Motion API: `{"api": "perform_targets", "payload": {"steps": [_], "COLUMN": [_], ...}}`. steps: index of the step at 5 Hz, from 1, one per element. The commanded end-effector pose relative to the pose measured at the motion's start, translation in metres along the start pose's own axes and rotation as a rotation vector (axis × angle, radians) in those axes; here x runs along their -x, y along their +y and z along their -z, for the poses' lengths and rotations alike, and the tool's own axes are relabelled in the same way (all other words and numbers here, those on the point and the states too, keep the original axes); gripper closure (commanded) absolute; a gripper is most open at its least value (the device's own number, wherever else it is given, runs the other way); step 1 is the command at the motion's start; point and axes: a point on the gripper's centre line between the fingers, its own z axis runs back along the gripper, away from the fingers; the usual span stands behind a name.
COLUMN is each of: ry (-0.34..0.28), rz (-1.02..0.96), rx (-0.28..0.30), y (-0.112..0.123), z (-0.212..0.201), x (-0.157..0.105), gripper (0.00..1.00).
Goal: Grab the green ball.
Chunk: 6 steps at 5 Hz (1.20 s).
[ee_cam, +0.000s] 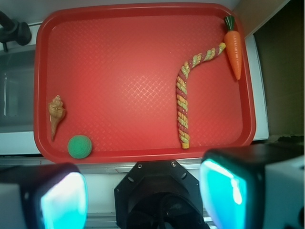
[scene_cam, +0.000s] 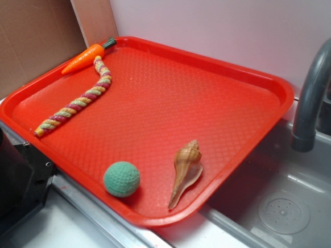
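In the wrist view the gripper (ee_cam: pixel 143 195) fills the bottom edge: two fingers with glowing teal pads (ee_cam: pixel 62 200) stand far apart, the jaws spread wide with nothing between them, hanging well back from the tray (ee_cam: pixel 143 155) and off its near rim. A dark mount sits between the fingers.

Nearest on the red tray is the green ball (scene_cam: pixel 122 179), resting in the near corner, close to the rim. Its surface is dimpled and matte. Just beside it, not touching, lies a tan seashell (scene_cam: pixel 185 171), its pointed end toward the near rim and its wider spiral end pointing farther into the tray.

The middle of the tray is bare red plastic with a fine diamond texture.

Farther back, a braided rope toy (scene_cam: pixel 77 102) in pink, yellow and green strands runs in a bent line along the tray's left side in the exterior view. At its far end lies an orange toy carrot (scene_cam: pixel 84 57) with a dark green top, resting against the tray's far rim; the rope's end looks to be touching it.

Beyond the tray's right side, a grey faucet (scene_cam: pixel 310 98) curves over a grey sink (scene_cam: pixel 279 206) with a round drain.

No brand, label or writing can be read anywhere.
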Motion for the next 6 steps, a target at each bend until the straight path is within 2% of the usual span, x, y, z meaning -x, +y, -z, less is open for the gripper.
{"api": "perform_targets", "payload": {"steps": [1, 2, 3, 6], "ry": [0.000, -0.032, -0.060, -0.060], "rz": [0.000, 0.073, 0.168, 0.168], "rx": [0.000, 0.062, 0.253, 0.253], "y": [0.000, -0.049, -0.100, -0.100], "z": [0.000, 0.043, 0.076, 0.076], "x": [0.000, -0.016, -0.018, -0.018], "gripper": [0.00, 0.00, 0.00, 0.00]}}
